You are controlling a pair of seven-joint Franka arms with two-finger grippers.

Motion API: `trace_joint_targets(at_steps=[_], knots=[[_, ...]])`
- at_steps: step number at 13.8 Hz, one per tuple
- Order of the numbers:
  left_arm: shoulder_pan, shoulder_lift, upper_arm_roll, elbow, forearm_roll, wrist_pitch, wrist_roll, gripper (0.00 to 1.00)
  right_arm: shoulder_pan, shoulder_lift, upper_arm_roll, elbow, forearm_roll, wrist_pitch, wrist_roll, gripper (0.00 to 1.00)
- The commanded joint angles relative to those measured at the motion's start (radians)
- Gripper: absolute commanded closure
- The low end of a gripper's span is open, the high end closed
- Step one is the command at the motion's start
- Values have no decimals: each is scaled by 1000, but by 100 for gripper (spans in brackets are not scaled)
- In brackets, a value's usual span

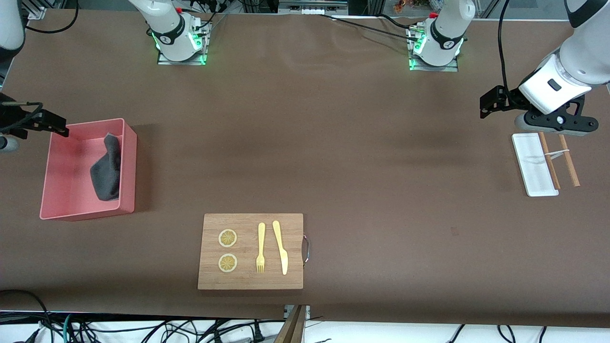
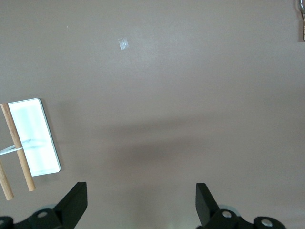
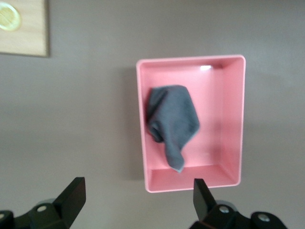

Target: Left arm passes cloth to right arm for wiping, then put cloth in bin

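The dark grey cloth [image 1: 107, 169] lies crumpled in the salmon-pink bin [image 1: 66, 190], against the wall on the side toward the left arm. The bin stands at the right arm's end of the table. My right gripper [image 1: 52, 125] hangs over the bin's corner nearest the robots, open, with nothing between its fingers. In the right wrist view the cloth [image 3: 172, 119] rests loose inside the bin [image 3: 224, 124], apart from the right gripper [image 3: 138, 191]. My left gripper [image 1: 487, 105] waits open and empty above bare table at the left arm's end; the left wrist view shows it [image 2: 140, 191] with tabletop below and the white tray and its sticks at the picture's left edge.
A white narrow tray [image 1: 533, 164] with two wooden sticks [image 1: 569, 159] beside it lies under the left arm. A wooden board [image 1: 293, 228] carrying two lemon slices, a fork and a knife sits near the front edge, mid-table.
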Motion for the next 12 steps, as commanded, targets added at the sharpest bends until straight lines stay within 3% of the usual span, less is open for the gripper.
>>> trace_joint_targets(at_steps=[1,4,12], knots=[[4,-17,-6,-9,20,-10,12,0,13,-49,32,13,49,-44,78,0],[4,-17,-8,-9,20,-10,11,0,53,-50,26,67,80,-101,117,0],[4,-17,-8,-9,20,-10,11,0,55,-55,32,81,100,-104,98,0]])
